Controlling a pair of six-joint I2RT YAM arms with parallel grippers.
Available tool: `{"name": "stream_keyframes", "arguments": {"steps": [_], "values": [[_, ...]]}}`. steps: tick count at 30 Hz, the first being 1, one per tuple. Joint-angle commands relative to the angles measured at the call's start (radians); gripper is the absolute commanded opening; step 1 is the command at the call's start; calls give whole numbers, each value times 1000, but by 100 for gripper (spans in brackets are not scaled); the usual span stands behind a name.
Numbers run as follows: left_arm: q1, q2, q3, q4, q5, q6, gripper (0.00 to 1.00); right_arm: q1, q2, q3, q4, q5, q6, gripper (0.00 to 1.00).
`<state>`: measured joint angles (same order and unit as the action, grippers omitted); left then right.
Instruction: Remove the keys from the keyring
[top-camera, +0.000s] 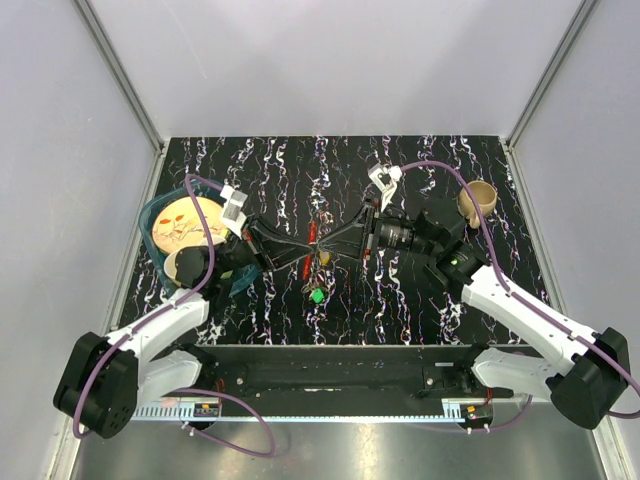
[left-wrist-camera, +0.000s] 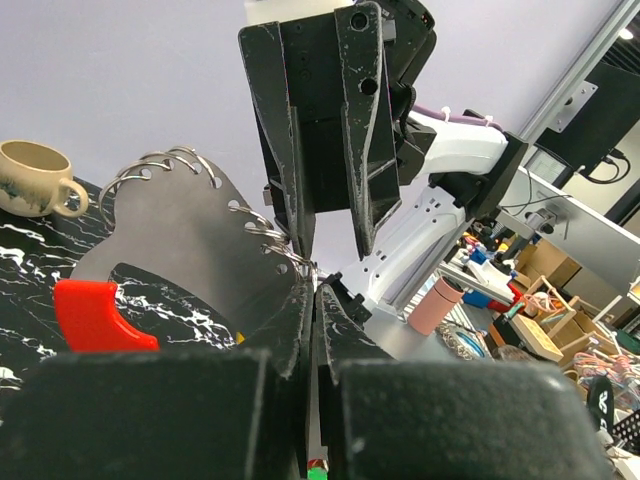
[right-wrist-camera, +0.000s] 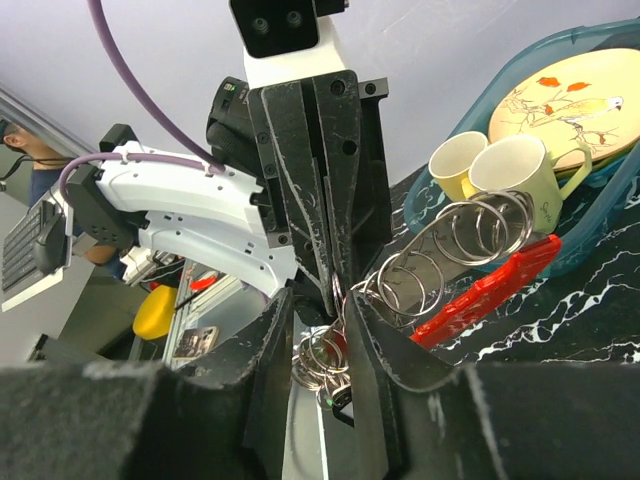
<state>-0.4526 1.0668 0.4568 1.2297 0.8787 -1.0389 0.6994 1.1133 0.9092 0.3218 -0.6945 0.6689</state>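
The keyring, a grey metal piece (left-wrist-camera: 190, 235) lined with wire loops and carrying a red piece (top-camera: 313, 232), is held up over the middle of the table. My left gripper (top-camera: 307, 250) is shut on one of its wire loops (left-wrist-camera: 303, 266). My right gripper (top-camera: 328, 248) faces it tip to tip, its jaws apart around a bunch of small rings (right-wrist-camera: 338, 345). A brass key (top-camera: 325, 258) hangs under the tips. A green-headed key (top-camera: 317, 296) shows just below them; hanging or lying on the table, I cannot tell.
A teal tray (top-camera: 150, 215) holding a patterned plate (top-camera: 185, 220) sits at the left of the table. A beige mug (top-camera: 478, 200) stands at the back right. The right wrist view shows two mugs (right-wrist-camera: 520, 165) on the tray beside the plate.
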Motion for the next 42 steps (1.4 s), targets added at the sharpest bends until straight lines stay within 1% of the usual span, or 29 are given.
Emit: {"name": "stream_keyframes", "arguments": {"steps": [1,2,11,13,14,19,20,22,25,28,29,30,34,35,36,37,38,39,40,41,42], "values": [[6,4,59,149,16,-18,0,3,-6,26,51,-46,23,32],[6,7,63,149,19,-19,0,2,-6,25,46,-45,15,30],[8,15,85,146,28,-32,0,2,16,8,43,-56,3,28],[8,21,80,149,26,-33,0,2,25,3,56,-60,1,20],[8,22,79,154,26,-35,0,2,28,5,56,-62,0,19],[8,28,68,174,19,-49,0,5,43,2,42,-46,-12,19],[8,28,69,174,19,-49,0,3,45,0,40,-43,-20,16],[8,28,72,171,17,-50,0,5,49,7,28,-43,-28,16],[8,28,77,169,22,-50,0,3,60,23,-30,-34,-63,16],[8,28,77,163,26,-46,0,3,60,22,-46,-26,-89,10],[6,28,75,163,26,-47,0,5,59,19,-40,-31,-94,7],[8,30,74,165,25,-47,0,3,57,17,-20,-43,-95,0],[8,35,77,151,57,-36,0,3,30,3,11,-72,-141,0],[9,35,80,136,72,-30,1,5,22,5,-3,-74,-196,0],[12,35,85,122,94,-23,10,5,16,23,-63,-76,-233,0],[14,29,89,100,136,-12,13,3,11,42,-108,-77,-309,0],[23,25,89,93,155,-9,18,3,11,87,-157,-82,-345,0],[29,18,89,80,187,-7,23,3,13,111,-250,-85,-382,0],[35,9,92,39,201,14,27,3,17,132,-294,-88,-447,0],[48,-14,98,1,215,36,28,3,19,172,-341,-95,-474,0],[52,-31,115,-101,232,96,29,2,25,190,-416,-100,-494,0]]}}
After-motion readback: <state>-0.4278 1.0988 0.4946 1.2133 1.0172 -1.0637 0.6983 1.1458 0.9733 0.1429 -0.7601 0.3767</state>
